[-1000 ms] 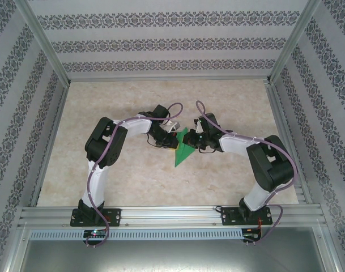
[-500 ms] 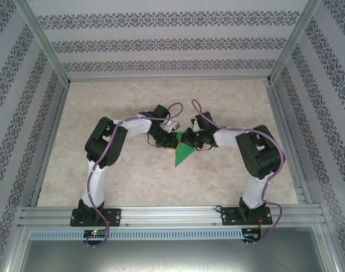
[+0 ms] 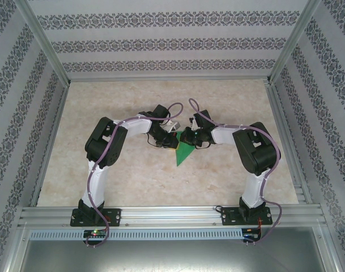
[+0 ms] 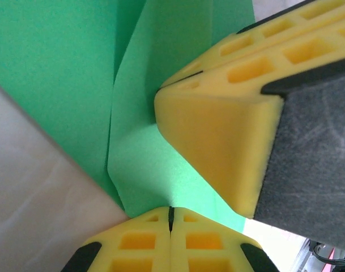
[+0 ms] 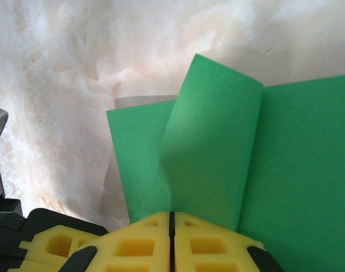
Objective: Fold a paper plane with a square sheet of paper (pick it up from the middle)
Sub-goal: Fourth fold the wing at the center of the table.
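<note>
Top view: bright green folded paper sheet point(image 3: 183, 153) sat mid-frame on the beige marbled table point(image 3: 104, 170), grip details hidden. Wrist views: left gripper point(image 4: 170, 224) fingers together on its fold; right gripper point(image 5: 172, 226) clamped a curled flap, lower centre.

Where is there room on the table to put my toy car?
Bare table runs along the back wall, and also on the near side of the paper. The middle is crowded: the left hand and right hand both pinch the paper there.

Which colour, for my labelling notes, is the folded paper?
The paper is plain bright green, clearest in the right wrist view.
</note>
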Controlling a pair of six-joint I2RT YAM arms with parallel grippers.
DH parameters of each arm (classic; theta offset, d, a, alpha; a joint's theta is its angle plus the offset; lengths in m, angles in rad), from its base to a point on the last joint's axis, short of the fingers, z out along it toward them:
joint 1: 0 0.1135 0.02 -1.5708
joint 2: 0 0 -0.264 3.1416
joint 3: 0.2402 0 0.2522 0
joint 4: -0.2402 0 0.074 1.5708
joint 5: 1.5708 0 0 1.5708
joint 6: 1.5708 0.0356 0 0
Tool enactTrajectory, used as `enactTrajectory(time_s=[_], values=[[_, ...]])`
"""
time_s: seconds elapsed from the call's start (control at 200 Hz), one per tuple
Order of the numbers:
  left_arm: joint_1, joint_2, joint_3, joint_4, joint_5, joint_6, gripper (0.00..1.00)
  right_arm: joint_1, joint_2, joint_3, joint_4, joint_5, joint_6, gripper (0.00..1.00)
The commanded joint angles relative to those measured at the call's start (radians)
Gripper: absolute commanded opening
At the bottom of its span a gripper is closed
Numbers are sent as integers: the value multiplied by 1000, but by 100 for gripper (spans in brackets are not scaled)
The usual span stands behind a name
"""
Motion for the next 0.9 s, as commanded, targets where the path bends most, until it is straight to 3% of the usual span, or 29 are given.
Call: enactTrajectory(time_s=[0.0, 0.44, 0.894], values=[[-11, 43, -46, -76, -194, 25, 7, -20, 54, -27, -38, 76, -34, 8], [-26, -177, -89, 107, -139, -140, 8, -18, 50, -76, 0, 47, -25, 8], [-92, -210, -278, 314, -53, -263, 7, -22, 36, -114, 64, -11, 5, 8]])
